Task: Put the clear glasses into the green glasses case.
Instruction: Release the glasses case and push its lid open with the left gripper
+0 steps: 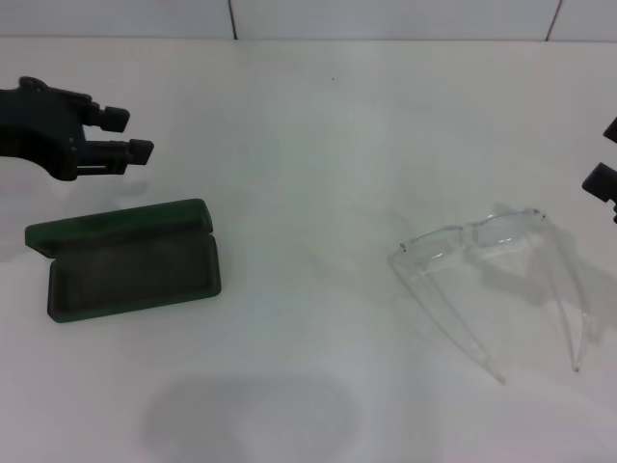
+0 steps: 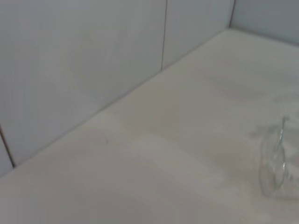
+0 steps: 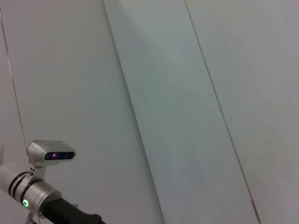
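Note:
The green glasses case (image 1: 130, 260) lies open on the white table at the left, its lid tipped back and its dark lining empty. The clear glasses (image 1: 496, 280) rest on the table at the right with their thin arms unfolded toward the near edge; they also show in the left wrist view as the clear glasses (image 2: 276, 161). My left gripper (image 1: 133, 135) hovers open just behind the case, fingers pointing right. Only the tips of my right gripper (image 1: 607, 174) show at the right edge, beside the glasses.
A tiled wall (image 1: 386, 17) runs along the back of the table. The right wrist view shows the wall panels and the left arm's wrist camera (image 3: 49, 154).

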{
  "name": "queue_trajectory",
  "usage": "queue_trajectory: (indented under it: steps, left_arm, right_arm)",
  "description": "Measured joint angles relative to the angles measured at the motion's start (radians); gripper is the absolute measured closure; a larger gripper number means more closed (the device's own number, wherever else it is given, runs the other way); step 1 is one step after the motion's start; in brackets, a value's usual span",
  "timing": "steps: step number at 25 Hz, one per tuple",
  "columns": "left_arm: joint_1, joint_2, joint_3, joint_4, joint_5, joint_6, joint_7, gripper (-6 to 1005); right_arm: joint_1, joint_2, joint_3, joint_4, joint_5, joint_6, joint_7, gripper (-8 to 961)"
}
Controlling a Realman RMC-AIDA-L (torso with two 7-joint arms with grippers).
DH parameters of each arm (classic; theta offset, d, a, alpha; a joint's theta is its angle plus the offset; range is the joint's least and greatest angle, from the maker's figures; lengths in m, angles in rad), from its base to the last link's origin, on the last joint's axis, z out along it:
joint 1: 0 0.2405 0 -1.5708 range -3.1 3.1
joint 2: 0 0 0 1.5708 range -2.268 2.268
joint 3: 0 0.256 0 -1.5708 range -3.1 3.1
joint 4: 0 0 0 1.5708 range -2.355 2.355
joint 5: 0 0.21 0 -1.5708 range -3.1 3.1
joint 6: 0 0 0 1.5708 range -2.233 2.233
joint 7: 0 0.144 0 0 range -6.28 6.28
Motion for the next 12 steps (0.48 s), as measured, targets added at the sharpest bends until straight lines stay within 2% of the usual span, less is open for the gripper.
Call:
queue_trajectory:
  steps: [6,12]
  left_arm:
    - [-0.007,0.008,0.091,0.026,0.097,0.006,-0.048,504]
    - [-0.002,0.003,0.14,0.015,0.128,0.021,-0.043,501]
  right_arm:
    - [0.002,0.005,0.001,0.002,0.0,0.004,0.0,68]
    - [0.005,0.006,0.001,0.004,0.0,0.012,0.0,68]
